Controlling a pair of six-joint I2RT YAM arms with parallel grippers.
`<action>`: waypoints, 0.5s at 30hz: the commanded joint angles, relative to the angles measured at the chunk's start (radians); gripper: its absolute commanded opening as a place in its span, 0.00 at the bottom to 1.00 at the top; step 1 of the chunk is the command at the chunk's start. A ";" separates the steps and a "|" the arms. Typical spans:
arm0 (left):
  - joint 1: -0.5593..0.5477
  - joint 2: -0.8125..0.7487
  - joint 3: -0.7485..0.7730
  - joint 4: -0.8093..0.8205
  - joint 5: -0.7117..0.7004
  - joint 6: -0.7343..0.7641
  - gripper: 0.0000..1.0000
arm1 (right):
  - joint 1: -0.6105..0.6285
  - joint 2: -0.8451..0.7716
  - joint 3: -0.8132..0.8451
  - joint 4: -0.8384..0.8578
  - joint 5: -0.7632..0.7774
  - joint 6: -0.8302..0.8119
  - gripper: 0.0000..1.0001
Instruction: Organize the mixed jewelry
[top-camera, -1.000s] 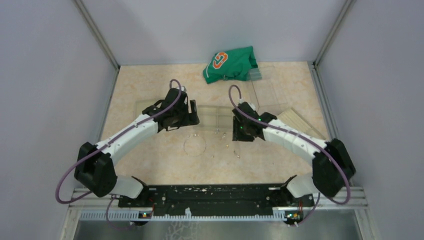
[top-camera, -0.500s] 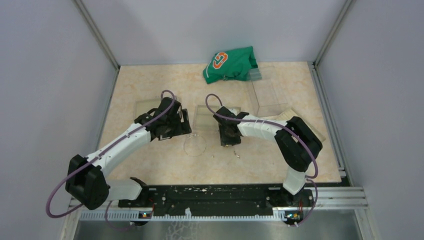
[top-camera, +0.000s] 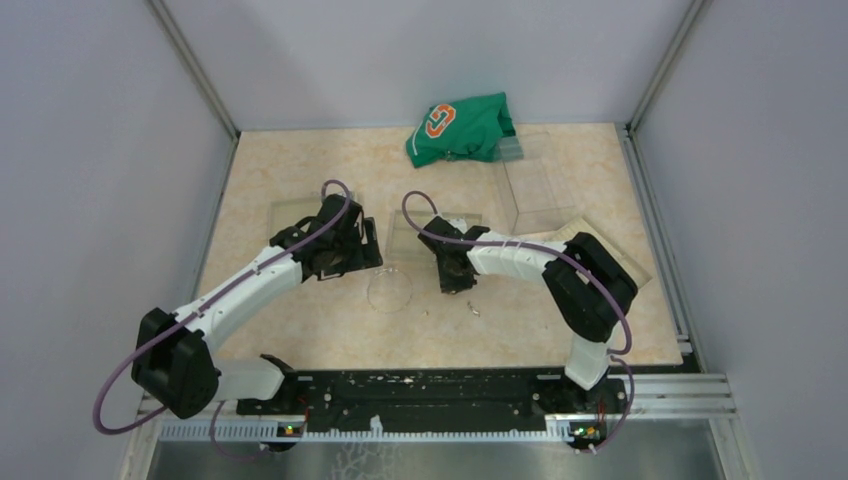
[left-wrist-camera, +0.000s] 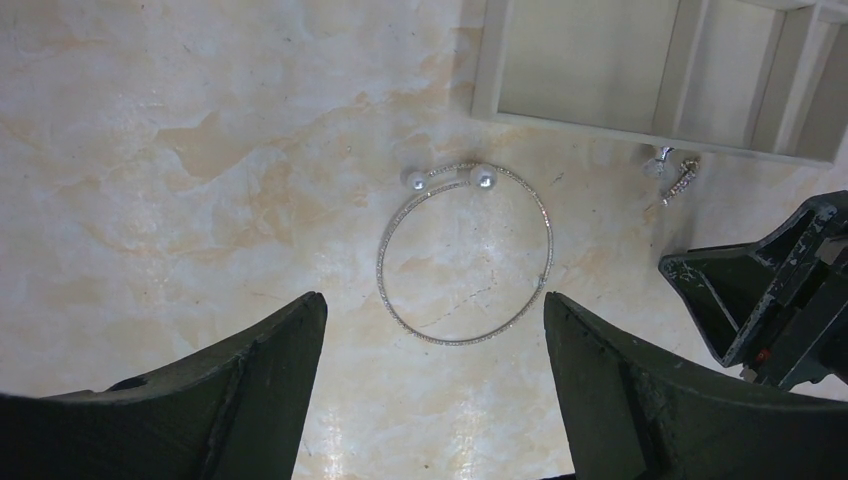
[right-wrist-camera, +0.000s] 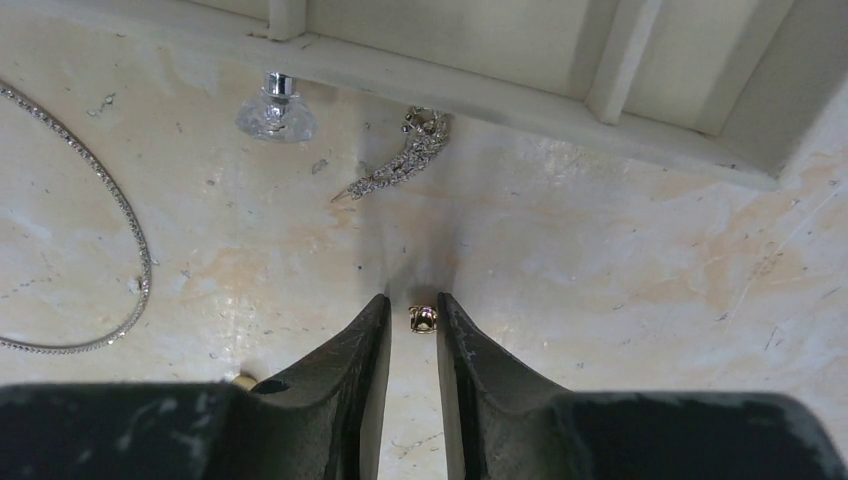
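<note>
Swung left and lowered, the right hand (right-wrist-camera: 413, 300) straddles a tiny gold stud (right-wrist-camera: 423, 319) at its tips on the bench (right-wrist-camera: 600, 260), nearly closed, grip unconfirmed; left hand (left-wrist-camera: 435, 310) hangs wide open above the hoop (left-wrist-camera: 465, 255).

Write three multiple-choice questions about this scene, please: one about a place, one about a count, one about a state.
1. Where on the table does the green cloth lie? A near edge; B middle; C far edge.
2. How many pearls does the bangle carry? A one; B two; C four.
3. How is the left end effector? A open above the bangle; B shut on the bangle; C shut on the cloth.
Answers: 1 C, the top view shows it at the far side; 2 B, one pearl sits at each end of the bangle; 3 A, its fingers stand wide apart, touching nothing.
</note>
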 joint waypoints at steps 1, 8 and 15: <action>0.005 0.006 0.002 -0.015 0.011 -0.035 0.86 | 0.026 0.041 0.030 -0.023 0.023 0.026 0.23; 0.005 0.004 -0.001 -0.013 0.011 -0.030 0.86 | 0.027 0.037 0.033 -0.027 0.032 0.039 0.12; 0.006 0.012 0.004 -0.010 0.028 -0.024 0.86 | 0.027 0.006 0.057 -0.052 0.045 0.045 0.06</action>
